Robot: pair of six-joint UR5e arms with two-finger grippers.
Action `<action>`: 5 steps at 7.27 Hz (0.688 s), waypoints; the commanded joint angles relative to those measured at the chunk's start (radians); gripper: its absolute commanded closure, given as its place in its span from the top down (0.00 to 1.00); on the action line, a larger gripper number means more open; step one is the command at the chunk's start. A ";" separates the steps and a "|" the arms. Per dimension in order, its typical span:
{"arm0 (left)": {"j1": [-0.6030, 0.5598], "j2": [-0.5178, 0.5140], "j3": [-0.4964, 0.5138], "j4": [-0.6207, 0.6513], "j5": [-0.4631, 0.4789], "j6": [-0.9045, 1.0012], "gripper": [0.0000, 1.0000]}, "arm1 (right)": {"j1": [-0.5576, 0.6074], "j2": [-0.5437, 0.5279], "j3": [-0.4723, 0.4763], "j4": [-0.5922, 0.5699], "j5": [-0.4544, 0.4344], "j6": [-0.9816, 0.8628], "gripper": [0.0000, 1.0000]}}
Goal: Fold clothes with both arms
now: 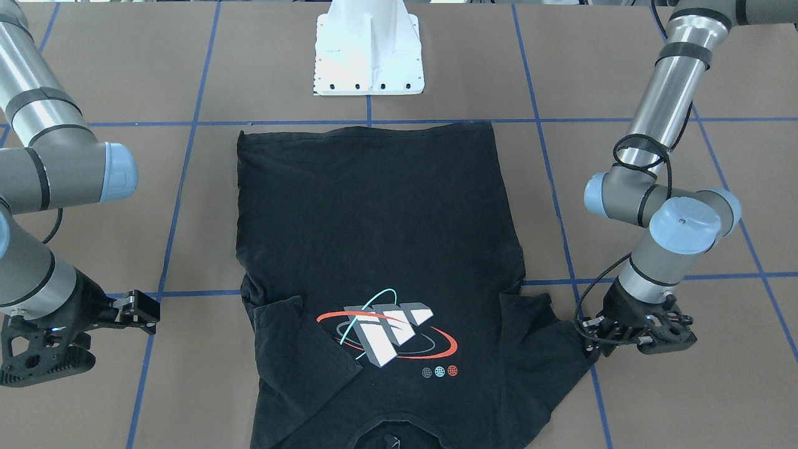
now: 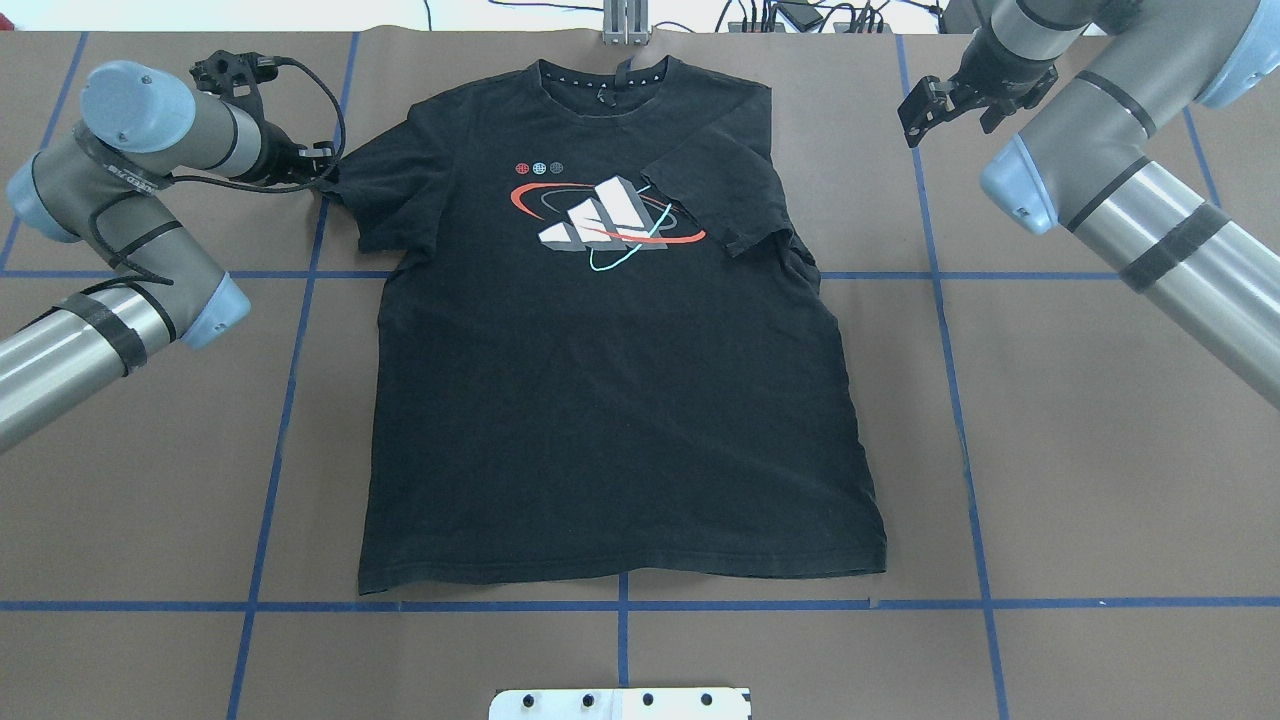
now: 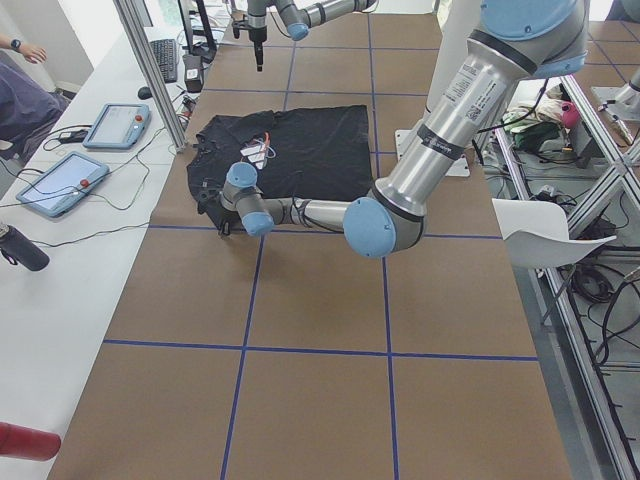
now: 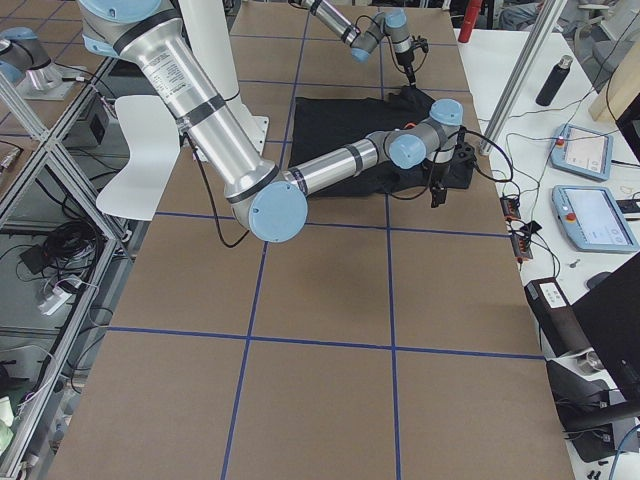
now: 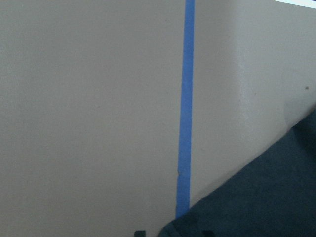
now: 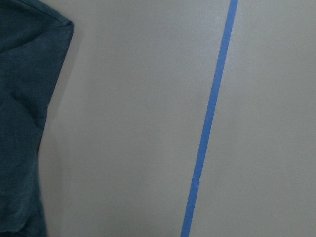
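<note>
The black T-shirt (image 2: 600, 400) lies flat with its logo (image 2: 600, 215) facing up and its collar at the far edge. One sleeve (image 2: 715, 195) is folded in over the chest; the other is spread out flat. My left gripper (image 2: 322, 170) is down at that spread sleeve's tip (image 1: 580, 337). In the left wrist view its two tips stand apart at the cloth edge (image 5: 266, 197), but it is closing. My right gripper (image 2: 920, 110) hovers open beside the shirt, off the cloth and holding nothing. The right wrist view shows only a shirt edge (image 6: 24, 98).
The white base pedestal (image 1: 369, 56) stands at the robot's side of the brown table, which is marked with blue tape lines (image 2: 945, 330). A side bench carries tablets (image 3: 60, 185) and a dark bottle (image 3: 20, 248). A person's arm (image 3: 20, 48) shows beyond the bench.
</note>
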 commanded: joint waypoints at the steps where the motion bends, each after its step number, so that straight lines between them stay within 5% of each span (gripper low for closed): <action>1: 0.003 0.000 0.000 0.000 0.000 0.002 0.27 | 0.001 0.000 0.000 0.000 0.000 0.000 1.00; 4: 0.003 0.004 -0.005 0.000 -0.002 0.015 0.00 | -0.001 0.000 0.000 0.000 0.000 0.002 1.00; 5: -0.002 0.004 -0.012 0.002 -0.003 0.061 0.00 | -0.001 0.000 0.000 0.000 0.000 0.002 1.00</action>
